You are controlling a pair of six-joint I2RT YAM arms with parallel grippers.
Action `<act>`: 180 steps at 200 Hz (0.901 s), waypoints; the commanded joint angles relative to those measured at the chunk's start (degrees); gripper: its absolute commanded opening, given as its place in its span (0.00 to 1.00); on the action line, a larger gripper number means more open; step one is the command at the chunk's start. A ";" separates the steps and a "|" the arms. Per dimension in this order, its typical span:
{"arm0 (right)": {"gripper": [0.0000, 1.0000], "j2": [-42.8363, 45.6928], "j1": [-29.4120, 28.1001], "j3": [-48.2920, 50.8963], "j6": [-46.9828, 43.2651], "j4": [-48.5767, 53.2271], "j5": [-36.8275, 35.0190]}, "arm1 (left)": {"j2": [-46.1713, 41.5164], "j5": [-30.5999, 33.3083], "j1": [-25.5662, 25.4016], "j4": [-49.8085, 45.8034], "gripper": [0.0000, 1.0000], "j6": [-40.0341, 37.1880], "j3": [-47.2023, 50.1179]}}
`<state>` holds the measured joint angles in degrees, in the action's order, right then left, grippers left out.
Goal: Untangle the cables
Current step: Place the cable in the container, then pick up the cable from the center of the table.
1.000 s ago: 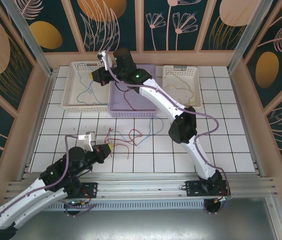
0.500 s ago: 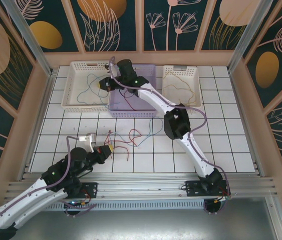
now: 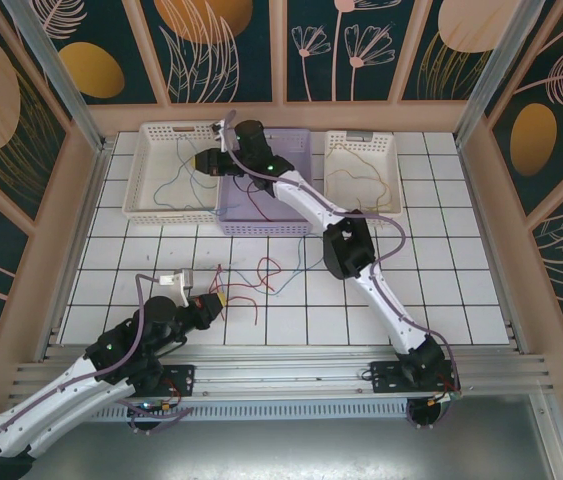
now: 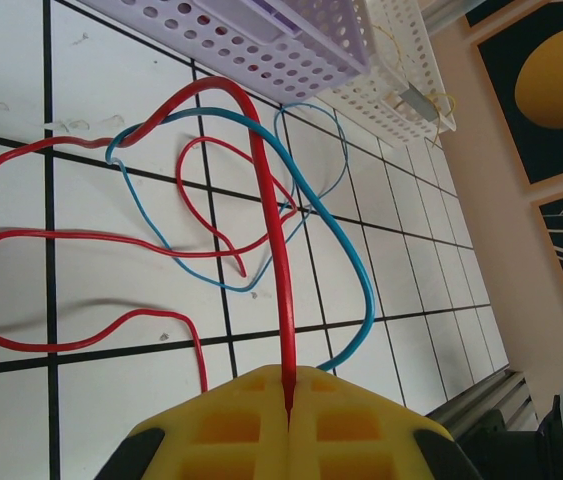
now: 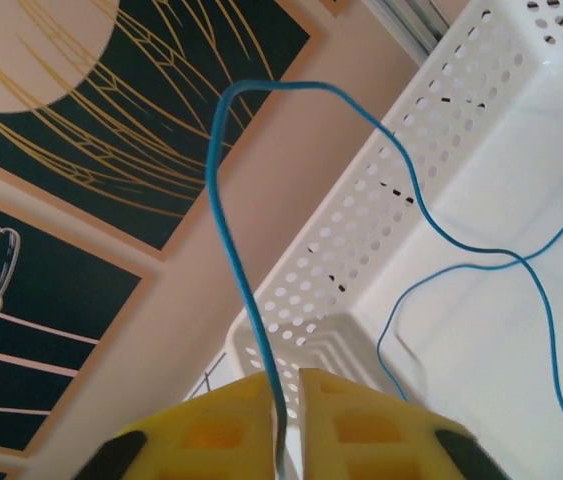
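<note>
A loose tangle of red and blue cables [image 3: 261,272] lies on the tiled table. My left gripper [image 3: 217,297] [image 4: 289,375] sits at its near left, shut on a red cable [image 4: 266,200] that rises straight out of the yellow fingertips. A blue cable [image 4: 351,260] loops beside it. My right gripper [image 3: 201,160] [image 5: 289,378] hangs over the left white basket [image 3: 137,175]. Its jaws stand slightly apart, and a thin blue cable [image 5: 223,230] runs up through the gap and arcs down into the basket [image 5: 381,230].
A lilac basket [image 3: 261,226] stands in the middle at the back, with a white basket [image 3: 393,170] holding a tan cable [image 3: 361,180] to its right. The right arm's long links stretch diagonally over the table's centre. Wooden walls close in the sides.
The right gripper's jaws have parted a little around the blue cable, and its wrist has settled over the left basket. The left gripper has barely moved.
</note>
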<state>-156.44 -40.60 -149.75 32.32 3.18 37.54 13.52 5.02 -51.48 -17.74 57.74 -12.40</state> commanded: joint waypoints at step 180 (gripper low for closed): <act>0.61 47.99 -2.47 41.12 -19.02 9.30 -16.55 | 7.69 -1.85 0.20 15.51 0.00 -0.25 -0.83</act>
<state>-120.18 -42.11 -122.76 16.27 16.45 25.17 19.11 4.01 -51.48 -8.88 58.78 -12.32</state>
